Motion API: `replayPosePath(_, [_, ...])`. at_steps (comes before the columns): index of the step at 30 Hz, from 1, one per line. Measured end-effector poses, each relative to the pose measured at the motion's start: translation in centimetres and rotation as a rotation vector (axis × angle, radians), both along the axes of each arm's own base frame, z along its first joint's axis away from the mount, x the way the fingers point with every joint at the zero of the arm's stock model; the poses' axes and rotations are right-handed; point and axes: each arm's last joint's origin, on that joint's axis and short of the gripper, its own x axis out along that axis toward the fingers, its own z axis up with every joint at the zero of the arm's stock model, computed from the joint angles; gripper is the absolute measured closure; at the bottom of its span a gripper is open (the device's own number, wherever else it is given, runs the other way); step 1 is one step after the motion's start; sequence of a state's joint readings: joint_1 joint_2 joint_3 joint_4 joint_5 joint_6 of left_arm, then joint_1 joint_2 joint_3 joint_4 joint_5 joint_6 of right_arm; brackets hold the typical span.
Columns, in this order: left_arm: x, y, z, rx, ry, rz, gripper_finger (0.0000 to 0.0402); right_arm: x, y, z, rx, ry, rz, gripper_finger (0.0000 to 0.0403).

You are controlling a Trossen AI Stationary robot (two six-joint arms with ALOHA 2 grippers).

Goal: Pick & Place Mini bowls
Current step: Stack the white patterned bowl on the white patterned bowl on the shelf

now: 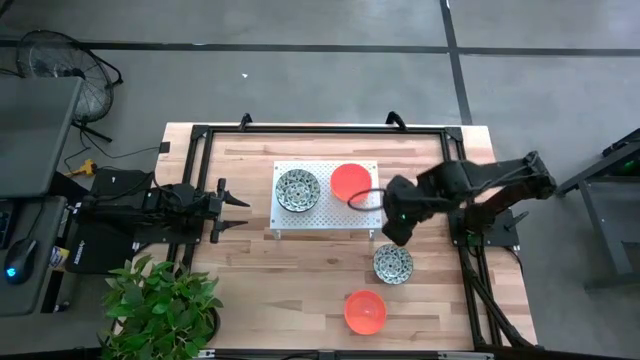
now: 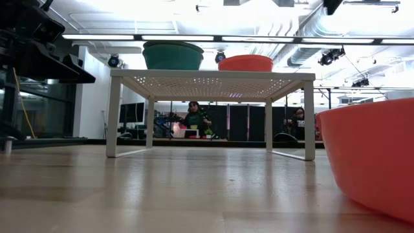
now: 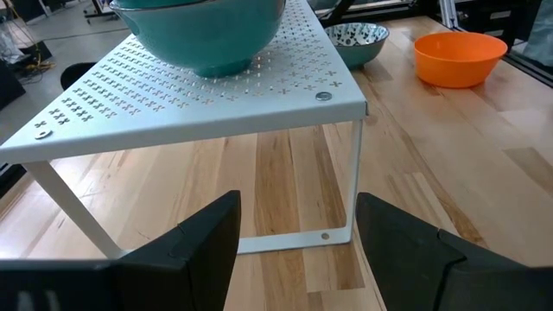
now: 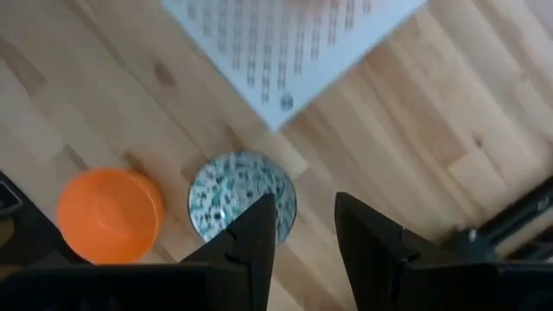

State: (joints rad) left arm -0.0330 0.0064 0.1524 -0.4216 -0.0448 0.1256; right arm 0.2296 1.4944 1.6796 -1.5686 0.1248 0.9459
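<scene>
Five mini bowls show. On the white perforated platform (image 1: 326, 218) sit a speckled bowl (image 1: 298, 190) nested in another bowl, and an orange-red bowl (image 1: 350, 182), also seen from the low view as teal bowls (image 2: 173, 55) and orange-red bowl (image 2: 246, 63). On the table stand a second speckled bowl (image 1: 393, 263) and a second orange-red bowl (image 1: 365, 311). My right gripper (image 1: 390, 232) hovers open above the table, between the platform's near right corner and the speckled bowl (image 4: 238, 199). My left gripper (image 1: 235, 210) waits open, left of the platform.
A potted plant (image 1: 160, 305) stands at the table's near left corner. A black frame (image 1: 320, 128) runs along the table's edges. Bare wood lies between the platform and the near edge, left of the two table bowls. People sit in the room beyond.
</scene>
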Motion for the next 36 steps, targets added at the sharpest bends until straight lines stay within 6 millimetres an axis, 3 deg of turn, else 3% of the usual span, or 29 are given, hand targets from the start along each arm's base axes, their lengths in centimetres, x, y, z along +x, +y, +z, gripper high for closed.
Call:
replayPosePath(13, [0.0, 0.0, 0.0, 0.001, 0.001, 0.003, 0.0176, -5.0, 5.0, -6.2, 0.121, 0.006, -0.216, 0.0293])
replayPosePath(21, [0.0, 0.0, 0.0, 0.001, 0.001, 0.002, 0.0176, -6.6, 5.2, -10.1, 0.153, 0.034, -0.29, 0.0293])
replayPosePath(36, [0.0, 0.0, 0.0, -0.001, 0.001, -0.002, 0.0176, -6.5, 5.3, -16.5, 0.217, -0.003, -0.28, 0.0293])
